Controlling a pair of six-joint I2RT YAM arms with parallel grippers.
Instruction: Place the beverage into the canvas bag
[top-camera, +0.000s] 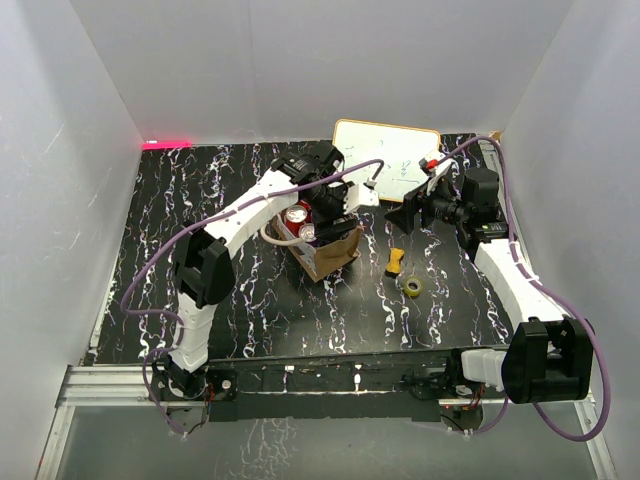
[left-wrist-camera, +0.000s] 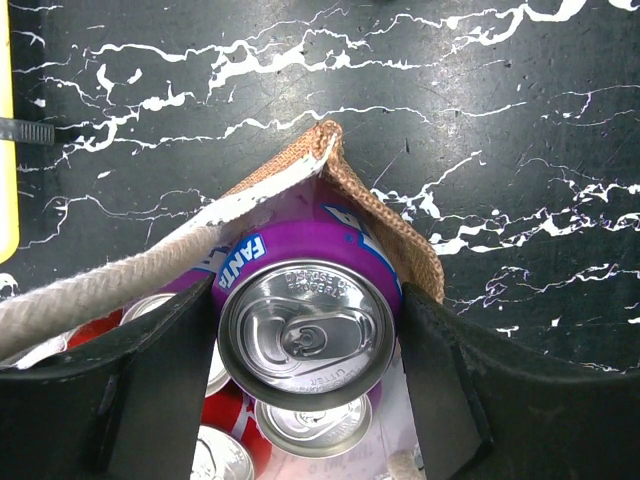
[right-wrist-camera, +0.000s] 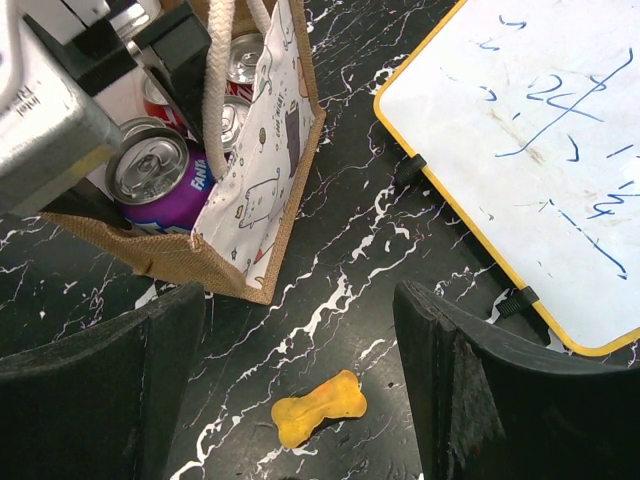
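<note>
Purple Fanta can (left-wrist-camera: 300, 255) sits upright inside a corner of the tan canvas bag (left-wrist-camera: 385, 225), lower middle of the left wrist view. The left jaws clasp the can on both sides. Other cans (left-wrist-camera: 310, 428) crowd beside it. The right jaws hang wide apart, holding nothing, over the black marbled table (right-wrist-camera: 360, 215) near a yellow bone-shaped toy (right-wrist-camera: 318, 407).

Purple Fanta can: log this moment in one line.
left gripper: jaws clamp purple Fanta can inside canvas bag | release: not yet | right gripper: jaws open, empty | yellow bone toy: on table, untouched
</note>
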